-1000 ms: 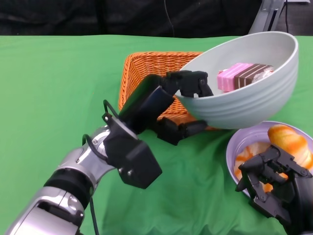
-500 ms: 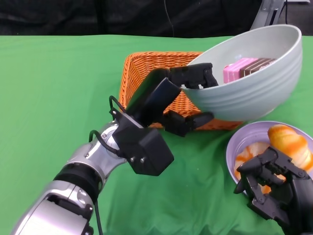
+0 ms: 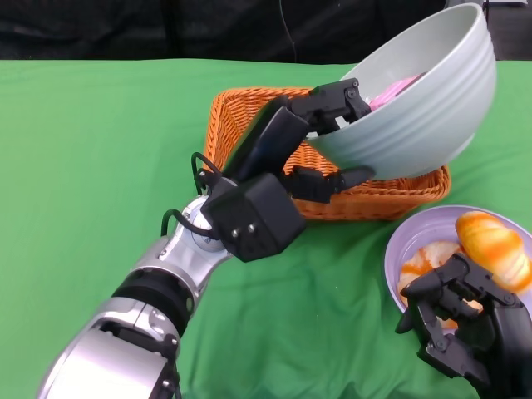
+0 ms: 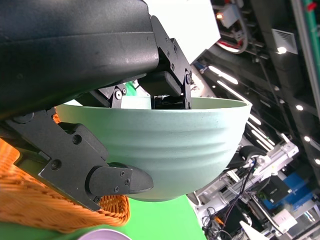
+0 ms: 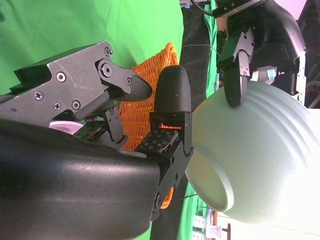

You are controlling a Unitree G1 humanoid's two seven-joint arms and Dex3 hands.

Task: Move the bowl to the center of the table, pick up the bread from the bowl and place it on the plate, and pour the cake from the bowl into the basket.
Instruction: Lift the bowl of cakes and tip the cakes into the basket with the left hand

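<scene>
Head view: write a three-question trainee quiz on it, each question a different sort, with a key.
1. True or false: the bowl rests flat on the table.
2. Which hand grips the bowl's rim? A) left hand B) right hand
3. Fill in: the bread lies on the ____.

Key
1. False: it is held tilted in the air over the basket, with the pink cake just showing inside.
2. A
3. plate
</scene>
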